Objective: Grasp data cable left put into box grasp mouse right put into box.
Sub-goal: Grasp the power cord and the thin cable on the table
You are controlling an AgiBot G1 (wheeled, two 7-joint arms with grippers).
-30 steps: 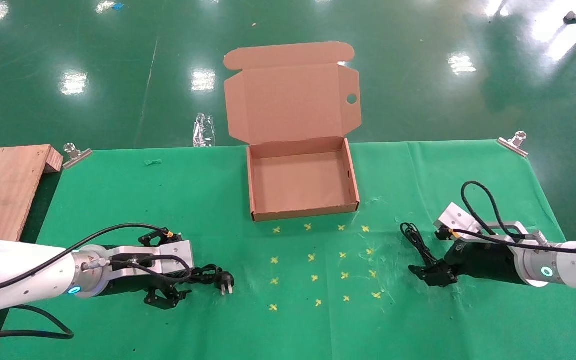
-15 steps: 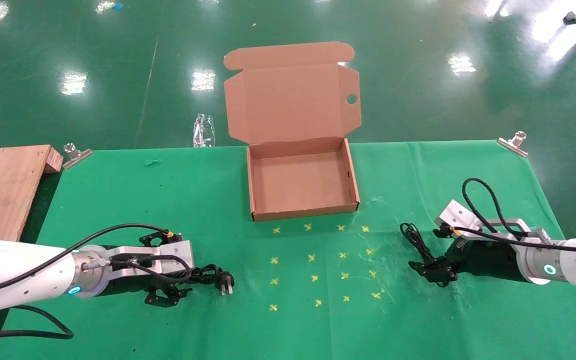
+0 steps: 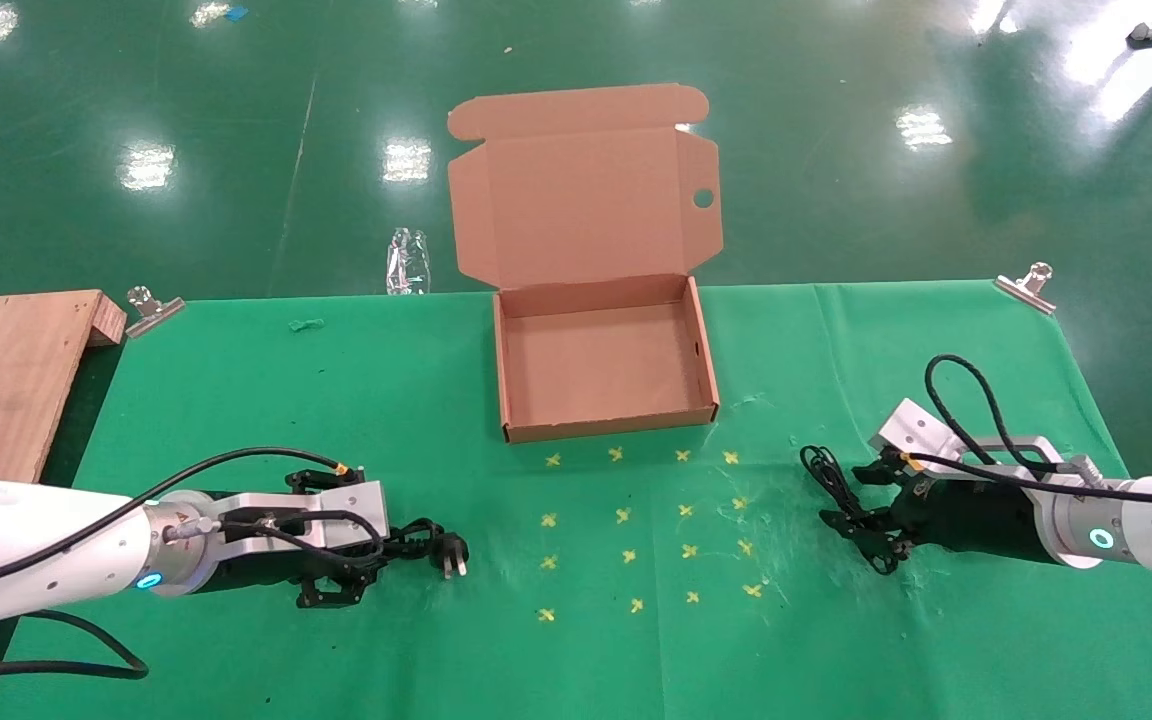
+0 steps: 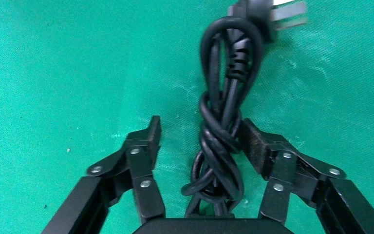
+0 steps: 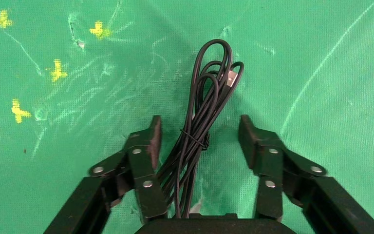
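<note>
Looking down on my green table, I see my left gripper low over the power cord, its plug pointing toward the yellow crosses. In the left wrist view the fingers are spread, the bundle between them and touching one pad. My right gripper is spread too, straddling a thin bundled cord without gripping it; I cannot make out the mouse body. The box sits open, well apart from both.

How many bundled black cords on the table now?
2: thick black plug-ended power cord inside the open left gripper, thin black cord inside the open right gripper; others may be hidden.
</note>
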